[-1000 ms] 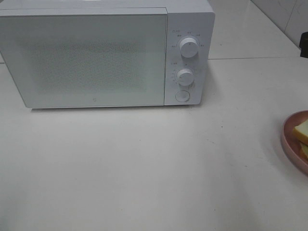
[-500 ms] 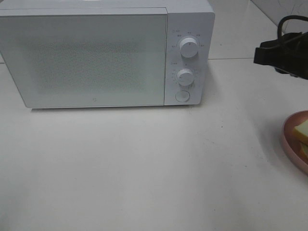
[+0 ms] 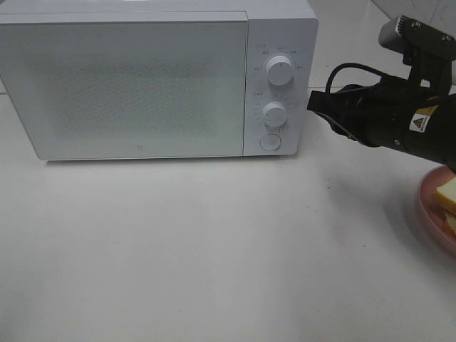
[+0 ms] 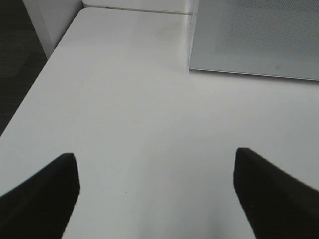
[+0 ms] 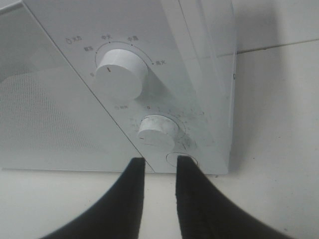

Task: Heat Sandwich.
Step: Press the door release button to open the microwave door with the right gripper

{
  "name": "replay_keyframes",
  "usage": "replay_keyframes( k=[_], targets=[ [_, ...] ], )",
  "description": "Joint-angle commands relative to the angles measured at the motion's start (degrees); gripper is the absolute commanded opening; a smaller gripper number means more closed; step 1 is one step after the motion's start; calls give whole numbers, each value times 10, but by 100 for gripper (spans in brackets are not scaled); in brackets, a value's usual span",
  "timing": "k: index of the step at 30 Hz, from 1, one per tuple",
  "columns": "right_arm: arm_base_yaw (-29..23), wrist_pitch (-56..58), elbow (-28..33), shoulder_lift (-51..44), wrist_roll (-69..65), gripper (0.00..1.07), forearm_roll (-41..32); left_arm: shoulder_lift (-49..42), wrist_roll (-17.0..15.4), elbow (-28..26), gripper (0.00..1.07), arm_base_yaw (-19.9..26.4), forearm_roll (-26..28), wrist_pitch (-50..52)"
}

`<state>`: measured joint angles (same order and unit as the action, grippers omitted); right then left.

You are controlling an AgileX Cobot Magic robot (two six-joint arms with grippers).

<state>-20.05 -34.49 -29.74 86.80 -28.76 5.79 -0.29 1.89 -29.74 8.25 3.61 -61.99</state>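
Swinging in from the right since a second ago, the right gripper (image 3: 314, 105) now sits just beside the white microwave's (image 3: 142, 78) knobs, fingers nearly together with a thin gap, holding nothing. Left gripper (image 4: 155, 162) fingers spread wide above the table (image 4: 124, 99). Sandwich (image 3: 447, 194) rests on its pink plate (image 3: 429, 214), far right edge

microwave (image 3: 142, 78): white, at rear of tabletop (image 3: 214, 249), door (image 3: 125, 89) shut | panel right of door: upper knob (image 3: 280, 70) above lower knob (image 3: 273, 113), round button (image 3: 269, 142) beneath | plate (image 3: 426, 214): pink, at right frame edge, cut off, well apart from microwave | tabletop: white, glossy | floor (image 4: 20, 50): dark, beyond tabletop edge
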Motion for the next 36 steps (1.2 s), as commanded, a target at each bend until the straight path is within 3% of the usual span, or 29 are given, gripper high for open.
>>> replay_keyframes(
  k=[1,9,17,18,20,22,36],
  targets=[
    [-2,-61,-2,36,-54,25,2,-10,-2,2,80,-2,1,7],
    [-2,-159,-2,120,-147,25,34,-10,-2,2,80,-2,1,7],
    [-2,-205,-2,175,-150,24,34,-10,-2,2,80,-2,1,7],
    [-2,-206,-2,181,-153,21,34,-10,-2,2,80,-2,1,7],
    [-2,-214,-2,195,-157,3,36,-10,-2,2,80,-2,1,7],
    [-2,-215,-2,199,-157,0,36,-10,-2,2,80,-2,1,7],
    [-2,-237,-22,228,-171,0,36,-10,-2,2,80,-2,1,7]
  ],
)
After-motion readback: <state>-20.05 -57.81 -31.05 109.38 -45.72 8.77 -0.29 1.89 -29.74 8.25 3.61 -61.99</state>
